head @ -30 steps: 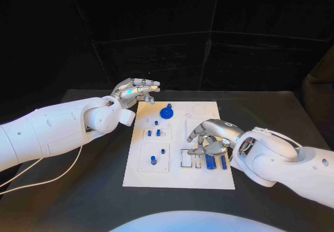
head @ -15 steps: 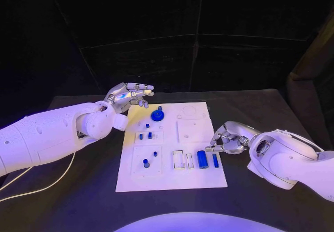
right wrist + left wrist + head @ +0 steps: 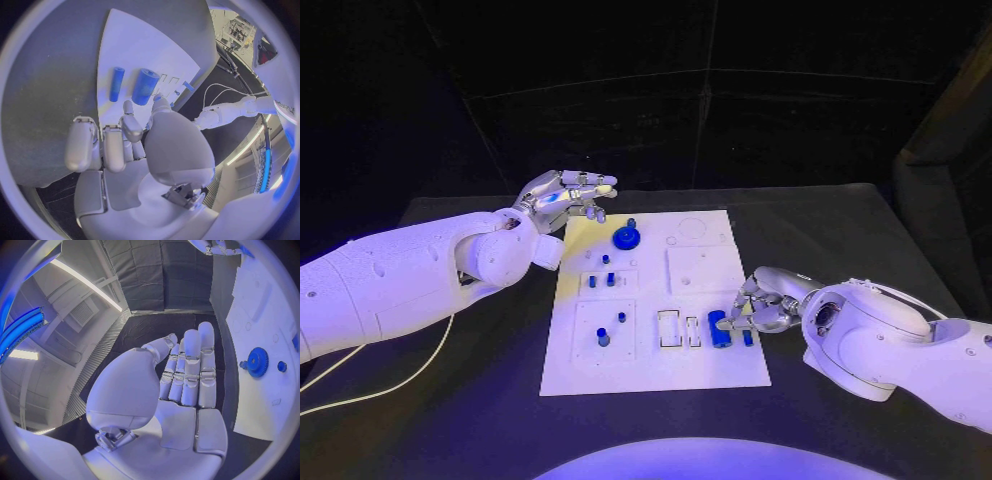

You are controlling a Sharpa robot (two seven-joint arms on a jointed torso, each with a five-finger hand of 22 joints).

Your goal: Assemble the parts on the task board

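The right hand (image 3: 764,303) is seen with fingers curled in, nothing held, just beside the thick blue cylinder (image 3: 717,329) and thin blue rod (image 3: 746,333) at the task board's (image 3: 718,375) four o'clock edge. The left hand (image 3: 565,197) is raised empty, fingers loosely apart, at eleven o'clock, near the blue gear (image 3: 627,238).

I'm seeing the white task board (image 3: 661,375) lying flat across the frame's centre. A blue gear-shaped part (image 3: 627,239) is sitting near its top, small blue pegs (image 3: 602,281) are standing at mid-left, and a thick blue cylinder (image 3: 718,328) with a thinner blue rod (image 3: 746,333) beside it is lying at lower right.
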